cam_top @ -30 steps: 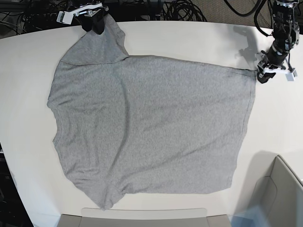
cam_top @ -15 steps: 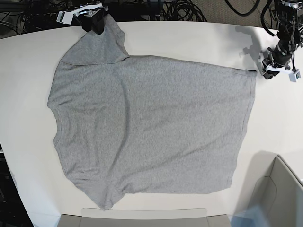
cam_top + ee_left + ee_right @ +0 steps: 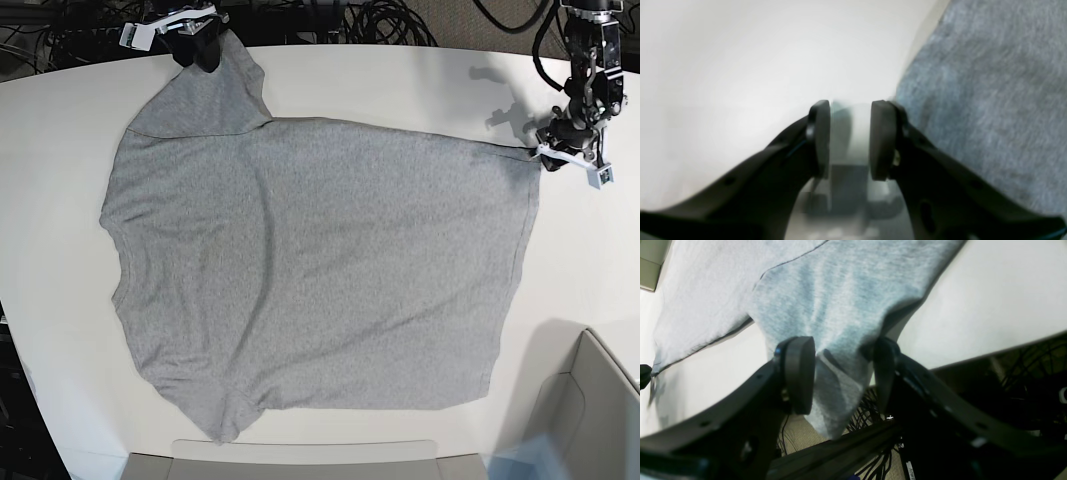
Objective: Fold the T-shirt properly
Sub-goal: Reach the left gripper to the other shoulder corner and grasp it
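The T-shirt [image 3: 320, 270] lies flat on the table [image 3: 420, 90], long axis running gripper to gripper. The right gripper [image 3: 840, 373] straddles a sleeve with jaws wide (grip uncertain). The left gripper [image 3: 850, 140], part-open and empty, has the hem corner just beside it.

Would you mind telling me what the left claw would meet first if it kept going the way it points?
Probably the bare white table; the left claw stands open beside the T-shirt edge, though blur leaves depth unclear.
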Controlling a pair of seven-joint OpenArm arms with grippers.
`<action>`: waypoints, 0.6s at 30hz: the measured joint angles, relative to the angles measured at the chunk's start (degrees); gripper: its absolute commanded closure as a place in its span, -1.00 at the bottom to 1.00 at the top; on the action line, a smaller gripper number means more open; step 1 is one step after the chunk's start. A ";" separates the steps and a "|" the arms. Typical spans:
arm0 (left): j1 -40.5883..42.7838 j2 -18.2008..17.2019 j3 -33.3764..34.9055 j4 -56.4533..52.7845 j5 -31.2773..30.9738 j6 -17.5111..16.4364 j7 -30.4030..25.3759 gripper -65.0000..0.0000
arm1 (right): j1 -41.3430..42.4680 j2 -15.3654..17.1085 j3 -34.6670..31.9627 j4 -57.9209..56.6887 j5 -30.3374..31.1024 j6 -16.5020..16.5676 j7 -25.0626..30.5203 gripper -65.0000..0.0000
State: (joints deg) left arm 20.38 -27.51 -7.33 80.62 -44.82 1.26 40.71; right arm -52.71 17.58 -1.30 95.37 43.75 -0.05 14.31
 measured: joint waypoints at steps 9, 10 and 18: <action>-0.09 5.05 0.00 6.34 4.22 -0.66 7.37 0.33 | 0.00 0.00 0.00 0.00 0.00 0.00 -0.15 0.11; -0.09 5.68 0.00 7.41 2.51 -1.22 9.27 0.33 | 0.00 0.00 0.00 0.00 0.00 0.00 -0.15 0.11; 0.74 7.43 -0.28 12.17 -1.42 -2.80 16.00 0.33 | 0.00 0.00 0.00 0.02 0.00 0.00 -0.15 0.11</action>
State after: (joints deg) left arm 21.12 -20.08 -7.62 92.79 -46.24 -1.54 56.71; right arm -52.71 17.58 -1.30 95.39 43.75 -0.05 14.15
